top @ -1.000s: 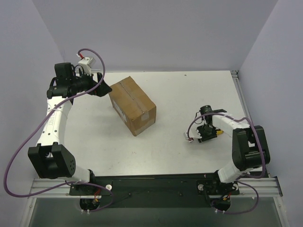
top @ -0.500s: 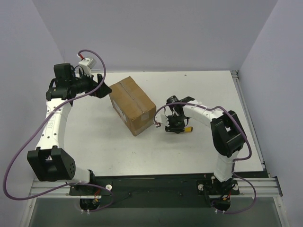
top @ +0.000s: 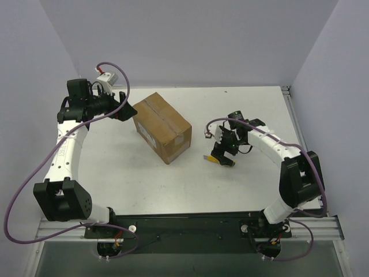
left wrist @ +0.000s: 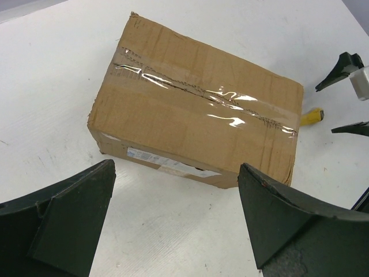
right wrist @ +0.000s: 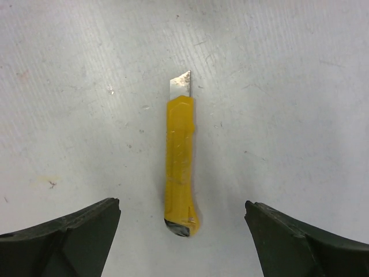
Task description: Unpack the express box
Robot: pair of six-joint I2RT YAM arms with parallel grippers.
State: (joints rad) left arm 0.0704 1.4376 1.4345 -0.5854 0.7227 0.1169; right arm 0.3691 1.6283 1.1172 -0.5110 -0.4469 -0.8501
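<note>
Both released: left pincer (top: 124, 108) near express box (top: 161, 128), right pincer (right wrist: 181, 205) above yellow knife (right wrist: 180, 161).

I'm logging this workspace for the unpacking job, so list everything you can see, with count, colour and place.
express box: one, brown cardboard, taped shut, white label on one side, mid-table
utility knife: one, yellow, blade out, lying flat on the table to the right of the box
table: one, white, under everything
left gripper: one, black, open, by the box's left end, facing it
right gripper: one, black, open, a finger either side of the knife, not gripping it
</note>
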